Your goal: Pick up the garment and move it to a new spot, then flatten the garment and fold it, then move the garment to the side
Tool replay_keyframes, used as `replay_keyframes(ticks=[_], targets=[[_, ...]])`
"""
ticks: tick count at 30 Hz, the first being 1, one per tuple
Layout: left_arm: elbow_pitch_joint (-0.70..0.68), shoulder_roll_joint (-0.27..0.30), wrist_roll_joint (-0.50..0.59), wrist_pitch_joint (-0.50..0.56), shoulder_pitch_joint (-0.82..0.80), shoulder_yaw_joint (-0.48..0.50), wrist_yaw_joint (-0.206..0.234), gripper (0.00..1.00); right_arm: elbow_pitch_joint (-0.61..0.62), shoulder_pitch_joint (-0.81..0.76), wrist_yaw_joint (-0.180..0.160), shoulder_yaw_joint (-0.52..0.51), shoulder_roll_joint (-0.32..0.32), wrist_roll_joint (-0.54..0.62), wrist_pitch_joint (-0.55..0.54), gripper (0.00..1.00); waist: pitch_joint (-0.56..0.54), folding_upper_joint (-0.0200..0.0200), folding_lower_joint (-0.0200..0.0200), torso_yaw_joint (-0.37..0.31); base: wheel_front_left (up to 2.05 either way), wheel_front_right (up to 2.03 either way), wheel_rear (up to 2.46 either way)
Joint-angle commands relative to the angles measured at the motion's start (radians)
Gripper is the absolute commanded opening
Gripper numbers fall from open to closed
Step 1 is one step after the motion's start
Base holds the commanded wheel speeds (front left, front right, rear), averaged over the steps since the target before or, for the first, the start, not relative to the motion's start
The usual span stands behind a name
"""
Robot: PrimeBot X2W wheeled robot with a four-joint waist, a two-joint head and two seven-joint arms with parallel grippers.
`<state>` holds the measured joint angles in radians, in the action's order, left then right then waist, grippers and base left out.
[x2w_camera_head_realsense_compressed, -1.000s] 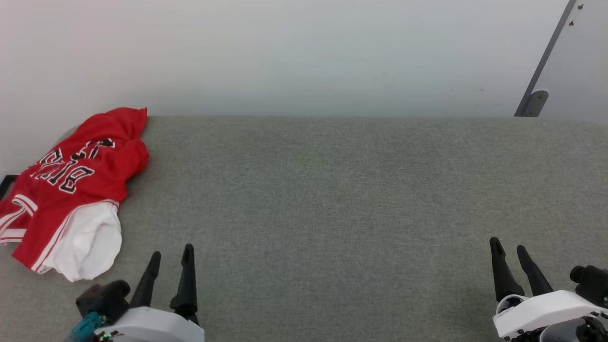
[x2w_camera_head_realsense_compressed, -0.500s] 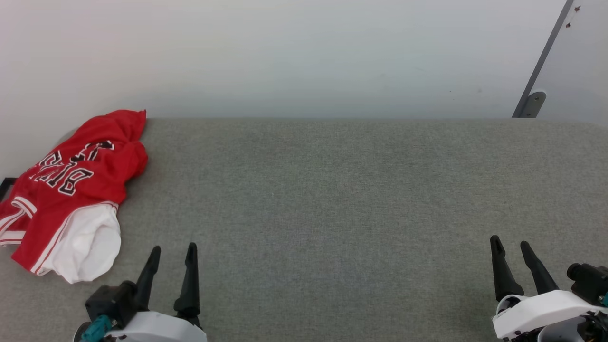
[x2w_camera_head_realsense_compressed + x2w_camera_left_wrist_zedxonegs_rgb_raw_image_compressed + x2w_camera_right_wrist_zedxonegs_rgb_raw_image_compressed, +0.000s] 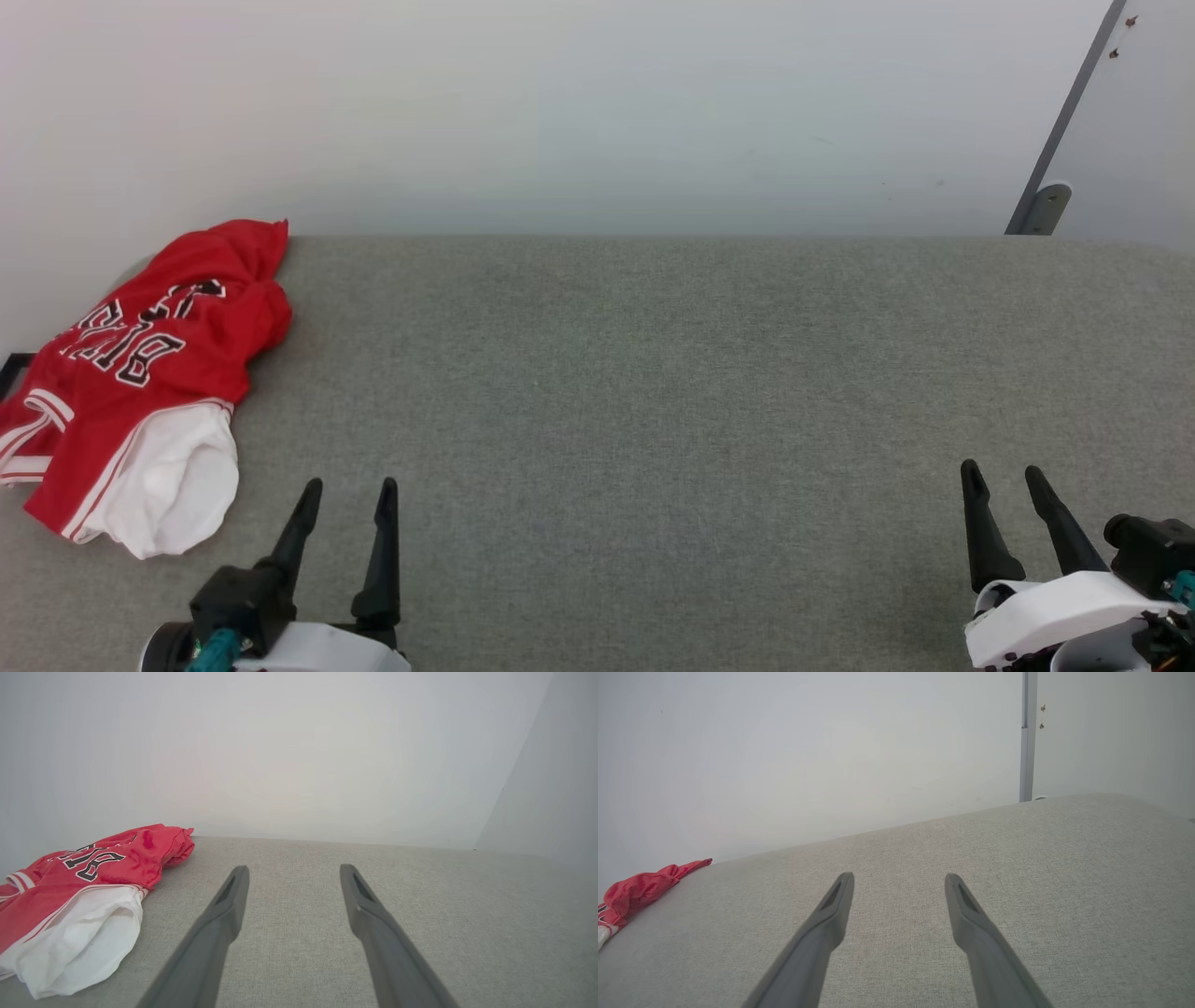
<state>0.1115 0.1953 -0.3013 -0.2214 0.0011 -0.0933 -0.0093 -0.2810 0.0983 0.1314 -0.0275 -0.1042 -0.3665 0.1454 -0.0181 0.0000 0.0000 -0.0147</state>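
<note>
At left end of grey fabric-covered counter (image 3: pixel 653 392): crumpled red jersey T-shirt (image 3: pixel 140 373), white sleeve nearest. Left tool (image 3: pixel 350 485) and right tool (image 3: pixel 1002 469) both released, empty, at near edge. Judged soft, light, limp, will sag; pinch bunched red fold near lettering.

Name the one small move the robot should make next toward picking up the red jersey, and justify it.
Probably reach the left end effector left and forward toward the garment. It lies crumpled and untouched at the left edge of the grey surface, nearest that end effector, which stands open and empty.
</note>
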Motion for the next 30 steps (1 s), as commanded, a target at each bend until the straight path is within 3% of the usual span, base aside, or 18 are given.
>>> replay_keyframes(ticks=[1,21,30], targets=[[-0.007,0.001,0.024,-0.009,0.004,0.000,-0.005,1.00,0.004,0.016,-0.001,0.000,0.000,0.020,0.008,1.00,-0.001,0.0000,0.0000,0.000,0.00,0.00,0.00],[-0.024,-0.022,0.141,-0.045,0.023,0.020,-0.035,1.00,0.012,0.015,-0.001,0.012,-0.014,0.145,0.047,1.00,-0.015,0.0000,0.0000,-0.001,0.00,0.00,0.00],[-0.006,-0.039,0.115,-0.043,0.028,0.046,-0.048,1.00,0.021,0.007,-0.001,0.027,-0.015,0.138,0.045,1.00,-0.025,0.0000,0.0000,0.009,0.00,0.00,0.00]])
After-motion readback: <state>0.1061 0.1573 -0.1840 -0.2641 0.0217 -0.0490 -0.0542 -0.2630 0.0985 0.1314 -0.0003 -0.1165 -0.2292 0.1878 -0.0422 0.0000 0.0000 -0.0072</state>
